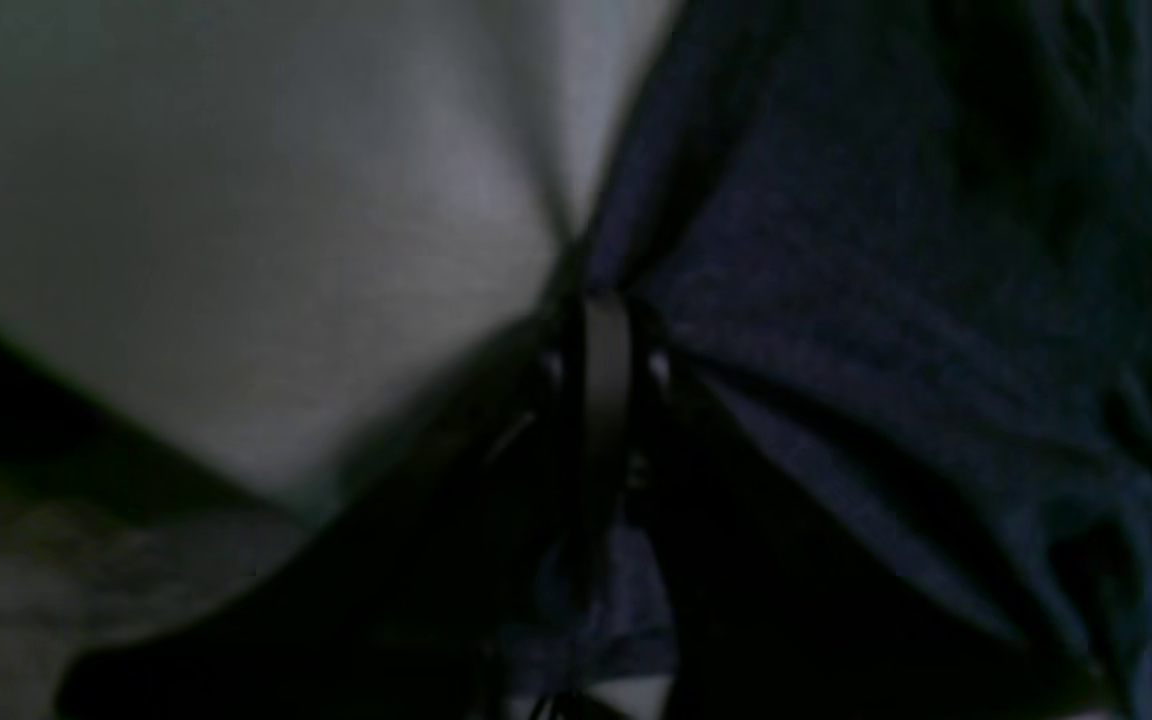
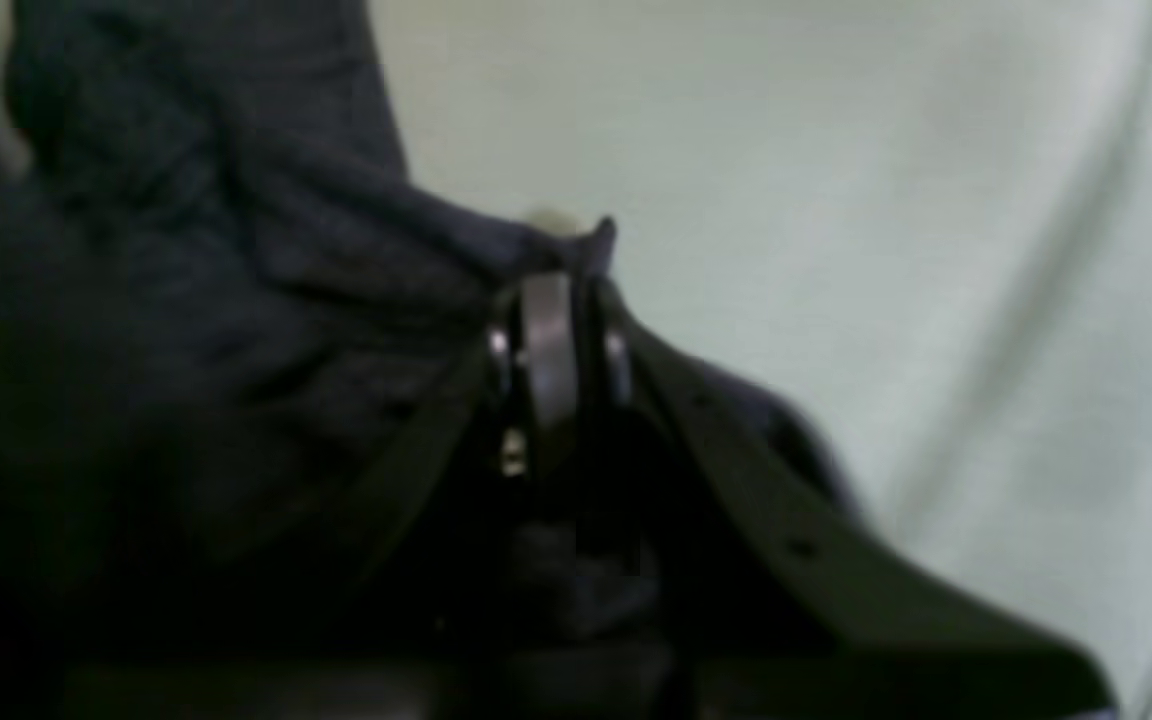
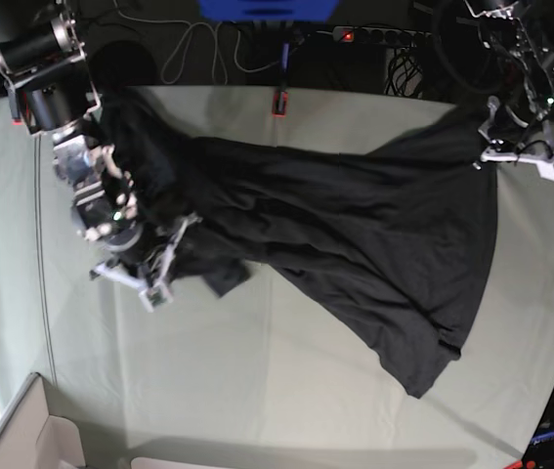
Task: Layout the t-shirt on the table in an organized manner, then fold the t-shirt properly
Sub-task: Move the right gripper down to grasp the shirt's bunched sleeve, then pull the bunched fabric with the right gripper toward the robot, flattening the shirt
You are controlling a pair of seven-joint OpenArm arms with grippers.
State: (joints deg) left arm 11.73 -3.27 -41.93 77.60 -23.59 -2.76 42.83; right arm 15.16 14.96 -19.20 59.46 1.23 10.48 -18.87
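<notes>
Across the far half of the table (image 3: 286, 391) the t-shirt (image 3: 355, 234) is stretched as a black, twisted band, running from the far left corner toward the right edge, with one loose end trailing down toward the near right; no graphic shows, so which side faces up cannot be told. The right gripper (image 3: 159, 266), near the left edge in the base view, has its fingers closed on a pinched ridge of the t-shirt (image 2: 266, 260), as its wrist view shows, fabric bunching into the closed tips (image 2: 551, 290); the left gripper (image 3: 496, 142), toward the far right corner, likewise has its fingers pressed together on a gathered fold (image 1: 596, 300), dark cloth (image 1: 886, 300) fanning away from it over pale table cover (image 1: 236, 200).

By my judgement the cloth is light, soft and wholly limp; it will sag, drag and crumple rather than hold any shape, and it will cling a little to the cloth-covered top; only tension between two holds will flatten it. Sensible places to take hold are seams and corners, meaning shoulders or hem corners, since mid-panel pinches like the bunched mass by the right gripper only make wrinkles; layout looks unfinished, folding not yet begun. A cardboard box (image 3: 22, 440) sits at the near left corner, well apart.
</notes>
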